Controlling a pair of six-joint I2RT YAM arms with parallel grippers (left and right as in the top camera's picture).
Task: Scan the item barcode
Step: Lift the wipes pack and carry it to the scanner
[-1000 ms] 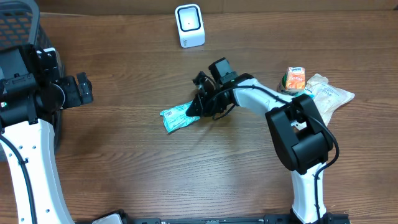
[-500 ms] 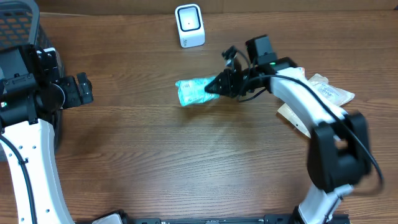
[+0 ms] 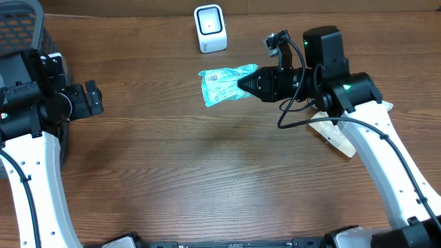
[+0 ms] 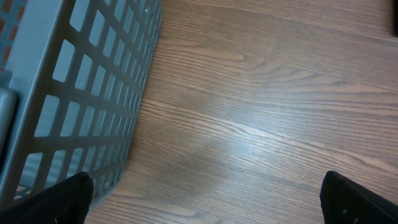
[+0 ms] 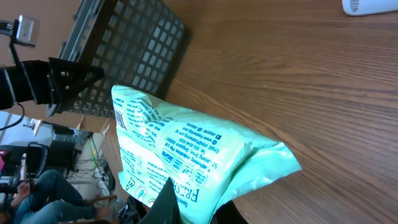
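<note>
Packet (image 3: 224, 84) of pale green film is held off the table (image 3: 207, 179), just below and slightly right of the scanner (image 3: 210, 28) in the overhead view, near it but not touching. The right gripper (image 3: 242, 84) pinches the packet's right end, its 2 fingers pressed together on the film. The packet sticks out leftward from them into the space beneath the scanner.

A small white label (image 3: 214, 78) with dark bars shows on the packet's upper face, at the end nearest the scanner. From the right wrist, the packet fills the lower middle of the picture with printed text across it. The dark fingertips (image 5: 166, 202) are closed on its near edge, and only a sliver of the scanner shows at the top right corner.

The left gripper (image 3: 94, 98) sits far to the left of the scanner, its 2 fingers spread wide with nothing between them. The left wrist view shows a fingertip at each bottom corner and bare wood between them.

A grey mesh basket (image 3: 17, 27) stands at the table's edge, farther from the scanner than the left gripper and just beside that gripper. Well to the right of the scanner and below it, pale wrapped items (image 3: 337, 140) lie on the table, partly hidden under the right arm (image 3: 375, 138).
</note>
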